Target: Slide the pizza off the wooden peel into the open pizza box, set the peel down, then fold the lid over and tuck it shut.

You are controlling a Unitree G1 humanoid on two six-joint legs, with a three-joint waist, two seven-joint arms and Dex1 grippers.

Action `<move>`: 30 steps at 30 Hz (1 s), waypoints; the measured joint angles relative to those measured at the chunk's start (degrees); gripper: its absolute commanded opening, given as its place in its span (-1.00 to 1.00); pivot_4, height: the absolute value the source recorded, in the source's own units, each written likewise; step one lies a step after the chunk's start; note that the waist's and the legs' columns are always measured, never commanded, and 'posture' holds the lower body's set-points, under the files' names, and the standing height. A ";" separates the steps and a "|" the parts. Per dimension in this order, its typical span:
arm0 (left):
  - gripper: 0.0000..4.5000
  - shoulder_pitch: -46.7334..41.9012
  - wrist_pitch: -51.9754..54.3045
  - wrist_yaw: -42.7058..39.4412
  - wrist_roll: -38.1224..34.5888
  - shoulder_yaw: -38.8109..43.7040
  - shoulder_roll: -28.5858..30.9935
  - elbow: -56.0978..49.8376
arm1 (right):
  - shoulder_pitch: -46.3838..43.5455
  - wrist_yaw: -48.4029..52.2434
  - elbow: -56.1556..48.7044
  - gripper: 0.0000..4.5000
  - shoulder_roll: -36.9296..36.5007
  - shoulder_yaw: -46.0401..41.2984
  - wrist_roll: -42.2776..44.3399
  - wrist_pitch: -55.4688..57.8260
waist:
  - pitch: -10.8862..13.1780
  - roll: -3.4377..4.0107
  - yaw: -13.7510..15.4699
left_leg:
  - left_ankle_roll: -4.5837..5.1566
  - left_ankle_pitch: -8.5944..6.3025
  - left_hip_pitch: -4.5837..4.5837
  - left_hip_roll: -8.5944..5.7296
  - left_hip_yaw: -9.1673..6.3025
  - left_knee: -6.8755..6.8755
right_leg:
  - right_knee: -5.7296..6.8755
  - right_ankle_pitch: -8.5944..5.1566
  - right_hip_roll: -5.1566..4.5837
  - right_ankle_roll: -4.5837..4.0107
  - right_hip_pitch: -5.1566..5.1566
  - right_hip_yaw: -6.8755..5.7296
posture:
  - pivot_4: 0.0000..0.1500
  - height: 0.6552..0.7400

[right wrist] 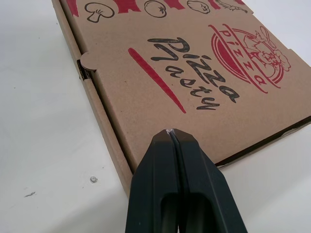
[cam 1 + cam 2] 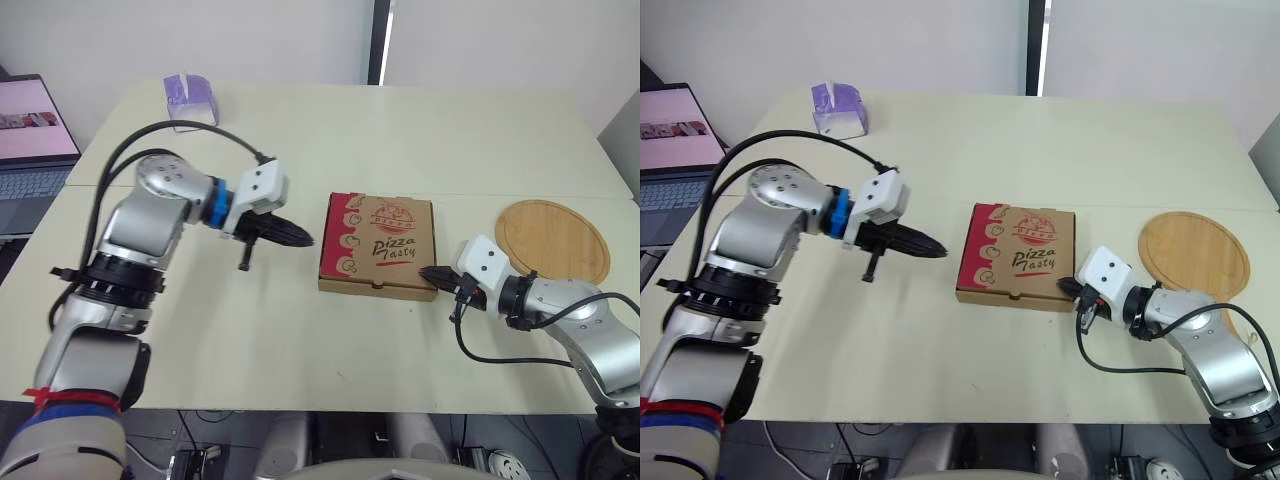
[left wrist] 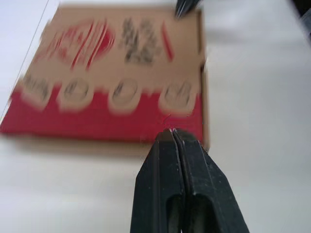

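- Right gripper (image 2: pixel 436 273), its fingers pressed together, sits at the near right corner of the pizza box (image 2: pixel 378 245), seemingly touching the lid edge.
- Left gripper (image 2: pixel 303 239), fingers likewise together, hangs just left of the box, apart from it.
- Box lies closed on the table (image 2: pixel 300 130); the wooden peel (image 2: pixel 553 240) lies flat to its right.

- Pizza box (image 2: pixel 378 245): matt brown cardboard, printed red and black.
- Peel (image 2: pixel 553 240): pale wood, smooth, faint grain.
- Tabletop (image 2: pixel 300 350): cream, smooth, matt.
- Left tool (image 2: pixel 300 238) and right tool (image 2: pixel 428 273): smooth black plastic, slight sheen.
- Purple holder (image 2: pixel 190 100), far left: translucent plastic, glossy.
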 measured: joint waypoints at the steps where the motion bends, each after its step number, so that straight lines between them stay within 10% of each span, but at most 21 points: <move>1: -1.00 0.56 -0.84 0.29 0.84 -0.01 0.17 1.58 | 0.04 0.06 0.00 -0.98 0.00 0.00 0.00 -0.02 | 0.00 0.00 0.01 | 0.00 0.00 -0.01 0.00 0.00 0.00 | 0.00 0.00 0.00 0.00 0.00 0.00 | 1.00 0.65; 14: -1.00 2.96 -5.40 5.03 4.96 -2.90 -11.00 7.90 | 0.15 0.95 -0.14 -0.98 -0.10 -0.10 0.03 0.05 | 0.01 -0.02 0.53 | 0.01 -0.01 -0.09 -0.03 -0.02 0.02 | -0.04 0.01 -0.06 0.01 -0.01 -0.05 | 1.00 0.65; 30: -1.00 4.47 -1.38 6.37 1.36 2.93 -7.57 -0.81 | -0.31 -0.19 -0.96 -0.98 0.21 -5.19 1.81 0.07 | 0.01 -0.02 0.15 | 0.01 -0.01 -0.08 -0.01 -0.03 0.01 | -0.03 0.01 -0.07 0.01 -0.02 -0.03 | 1.00 0.65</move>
